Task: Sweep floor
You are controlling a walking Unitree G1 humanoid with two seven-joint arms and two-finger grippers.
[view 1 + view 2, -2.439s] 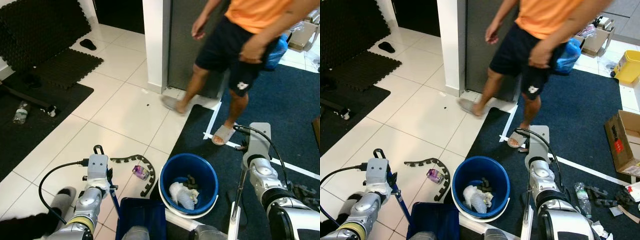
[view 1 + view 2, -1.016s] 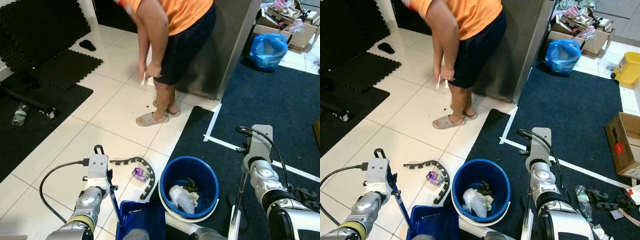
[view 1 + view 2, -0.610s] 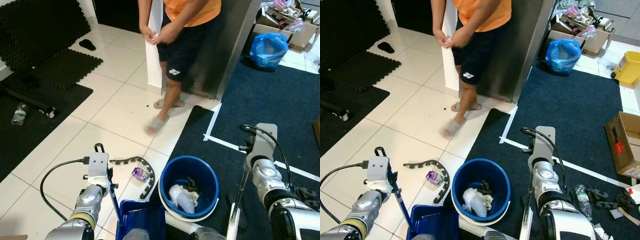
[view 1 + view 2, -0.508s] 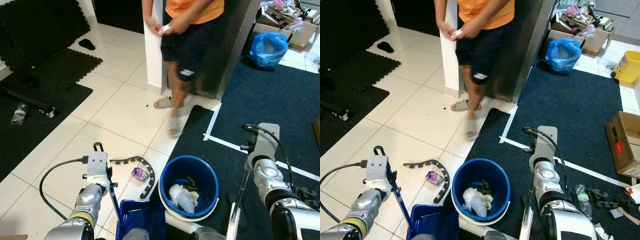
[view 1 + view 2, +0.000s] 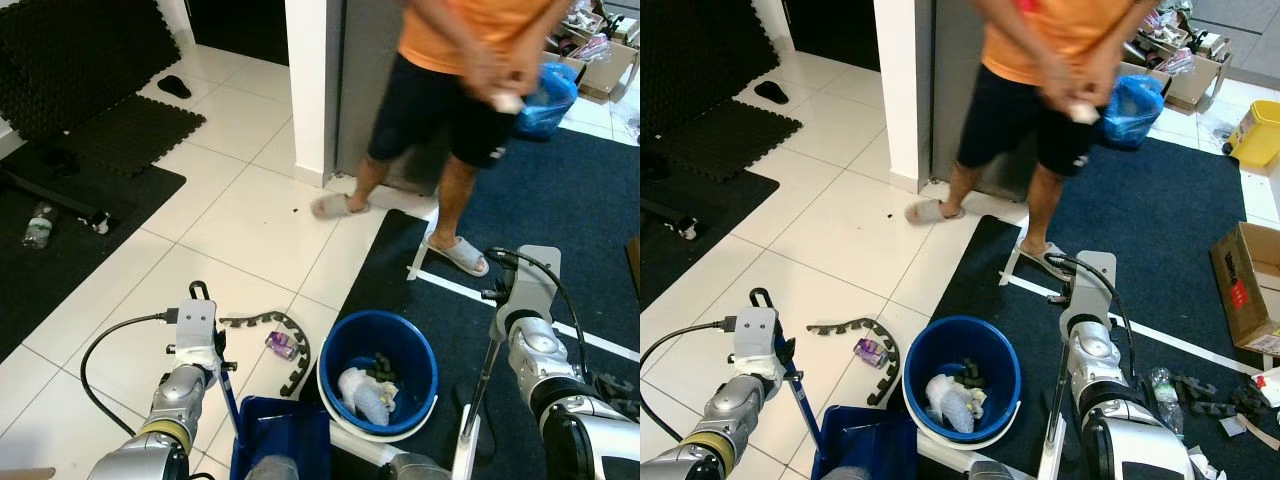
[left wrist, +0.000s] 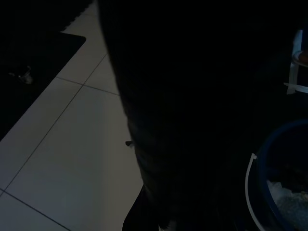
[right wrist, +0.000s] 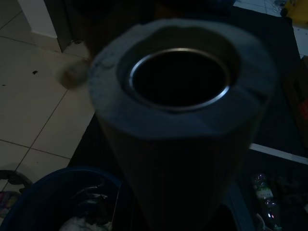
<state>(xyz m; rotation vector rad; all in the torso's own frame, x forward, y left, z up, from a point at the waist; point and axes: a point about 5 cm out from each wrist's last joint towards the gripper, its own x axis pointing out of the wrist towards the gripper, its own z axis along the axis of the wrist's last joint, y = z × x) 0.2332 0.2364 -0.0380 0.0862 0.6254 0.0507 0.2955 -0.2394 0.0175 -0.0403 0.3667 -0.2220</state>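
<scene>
The floor (image 5: 250,230) is glossy white square tile on the robot's left, meeting a dark blue, napped carpet (image 5: 560,200) on its right, with a strip of white tape (image 5: 425,245) near the carpet's edge. A person (image 5: 1060,110) in an orange shirt and dark shorts stands across that edge, one sandal on tile and one on carpet. Black foam mats (image 5: 90,120) with toothed edges lie by the far left wall.

Near the robot's feet a round blue plastic bucket (image 5: 340,350) stands on the seam, holding crumpled white paper (image 5: 362,390) and dark scraps. Just left of it sits a blue dustpan (image 5: 285,440); its thin blue handle (image 5: 228,400) rises upright, tilted slightly left, beside the left arm (image 5: 185,380). A curved black toothed foam strip (image 5: 285,335) and a small purple wrapper (image 5: 280,345) lie on tile just beside the bucket.

The right arm (image 5: 525,330) stands by a slim, upright pole (image 5: 480,395), a grey padded tube (image 7: 187,96) seen end-on in the right wrist view. Whether either arm's fingers are open or closed cannot be told.
</scene>
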